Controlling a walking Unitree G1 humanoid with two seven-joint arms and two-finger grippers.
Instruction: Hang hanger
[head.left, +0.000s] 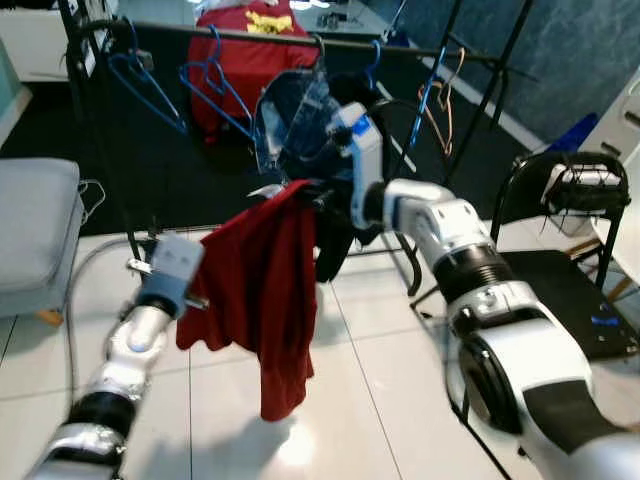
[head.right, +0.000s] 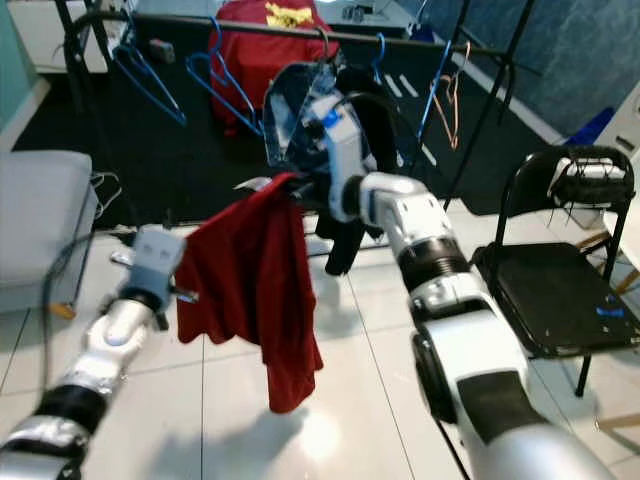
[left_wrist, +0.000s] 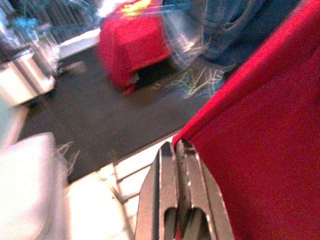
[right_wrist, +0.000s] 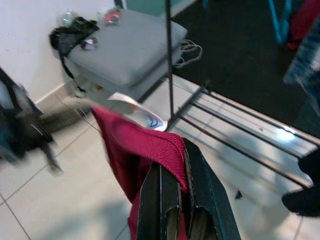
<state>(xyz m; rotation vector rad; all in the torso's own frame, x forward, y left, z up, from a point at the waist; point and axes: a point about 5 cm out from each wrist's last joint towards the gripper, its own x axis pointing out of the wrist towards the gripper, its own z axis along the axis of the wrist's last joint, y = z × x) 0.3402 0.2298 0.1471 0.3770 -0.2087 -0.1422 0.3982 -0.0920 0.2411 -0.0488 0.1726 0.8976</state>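
Observation:
A red garment (head.left: 265, 290) hangs spread between my two grippers above the tiled floor. My right gripper (right_wrist: 182, 150) is shut on its upper edge, close to a white tag (right_wrist: 137, 107), just in front of the clothes rack's rail (head.left: 250, 37). Lower and to the left, my left gripper (left_wrist: 180, 147) is shut on the garment's side edge. Empty blue hangers (head.left: 150, 95) hang on the rail at the left, and an orange hanger (head.left: 440, 110) at the right. I cannot make out a hanger inside the red garment.
A denim garment hangs on the rail right behind my right gripper, with dark clothes beside it. A black chair (head.left: 570, 270) stands at the right, a grey cushioned seat (head.left: 35, 235) at the left. The rack's low bars (right_wrist: 240, 130) cross the floor.

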